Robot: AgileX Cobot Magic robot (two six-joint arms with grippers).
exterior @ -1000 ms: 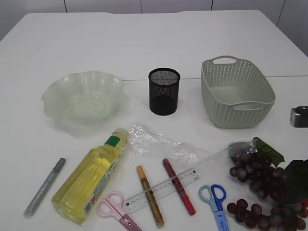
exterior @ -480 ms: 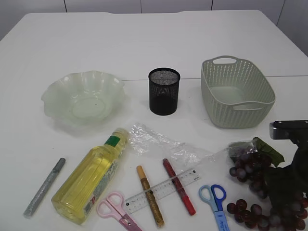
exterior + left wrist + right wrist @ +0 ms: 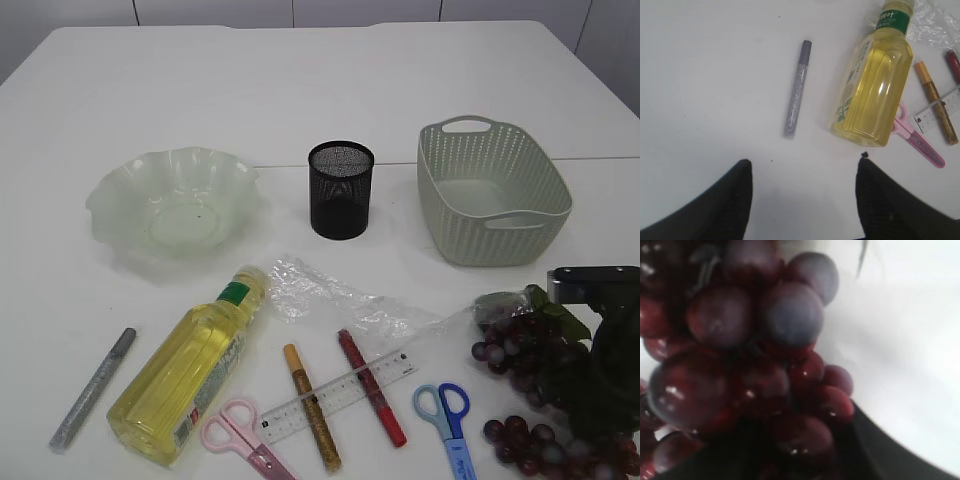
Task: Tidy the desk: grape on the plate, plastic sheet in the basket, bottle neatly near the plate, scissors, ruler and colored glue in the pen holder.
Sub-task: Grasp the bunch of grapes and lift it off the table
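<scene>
Right gripper (image 3: 600, 370), matte black, sits down in the glossy dark-red grape (image 3: 530, 350) bunch at the table's near right corner; the close blurry wrist view doesn't settle whether it's clamped, cannot tell. Left gripper (image 3: 802, 197) hangs with its jaws apart above bare white tabletop near the front left edge, just short of the ribbed clear bottle (image 3: 877, 85) of yellow liquid and a slim glittery silver glue pen (image 3: 797, 90).

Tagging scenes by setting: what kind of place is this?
Probably a lab tabletop staged as a desk: bare white table, plain wall panels behind, props laid out such as pen holder, basket and grapes.
</scene>
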